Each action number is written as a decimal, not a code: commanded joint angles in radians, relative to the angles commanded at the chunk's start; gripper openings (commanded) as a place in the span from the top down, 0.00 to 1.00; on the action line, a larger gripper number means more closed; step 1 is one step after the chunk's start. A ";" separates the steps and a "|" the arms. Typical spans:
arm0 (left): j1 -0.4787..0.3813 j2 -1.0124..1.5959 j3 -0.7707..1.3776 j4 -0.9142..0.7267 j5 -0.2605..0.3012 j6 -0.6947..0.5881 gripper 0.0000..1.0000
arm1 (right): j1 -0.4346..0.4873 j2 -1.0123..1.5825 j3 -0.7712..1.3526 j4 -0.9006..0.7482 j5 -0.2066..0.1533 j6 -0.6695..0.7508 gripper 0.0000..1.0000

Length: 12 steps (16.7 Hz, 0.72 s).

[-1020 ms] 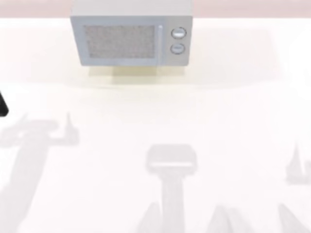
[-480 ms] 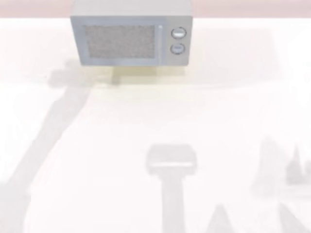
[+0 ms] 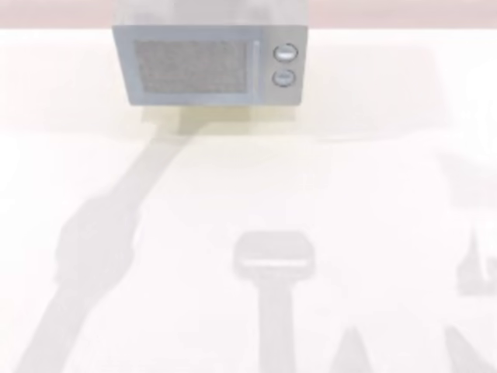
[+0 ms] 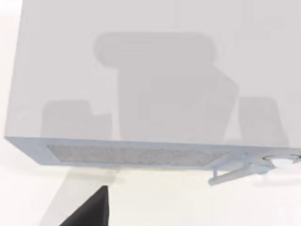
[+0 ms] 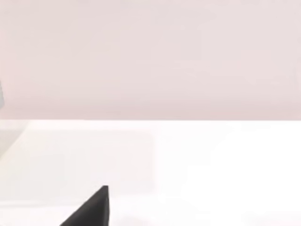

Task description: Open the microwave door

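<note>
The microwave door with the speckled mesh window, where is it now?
In the top view, the flat grey mesh-windowed microwave door sits shut at the table's far edge, left of centre, beside two round silver knobs.

The microwave is set at the far edge of the table, left of centre, and is the only solid thing seen standing on it. Its door is shut flush, with a thin handle standing out from the front beside the knobs. In front of it and to either side, bare tabletop crossed only by shadows is seen.
</note>
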 joint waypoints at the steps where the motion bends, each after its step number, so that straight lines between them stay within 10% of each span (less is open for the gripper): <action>1: -0.017 0.074 0.075 -0.042 -0.011 -0.017 0.00 | 0.000 0.000 0.000 0.000 0.000 0.000 0.00; 12: -0.084 0.385 0.377 -0.217 -0.059 -0.089 0.00 | 0.000 0.000 0.000 0.000 0.000 0.000 0.00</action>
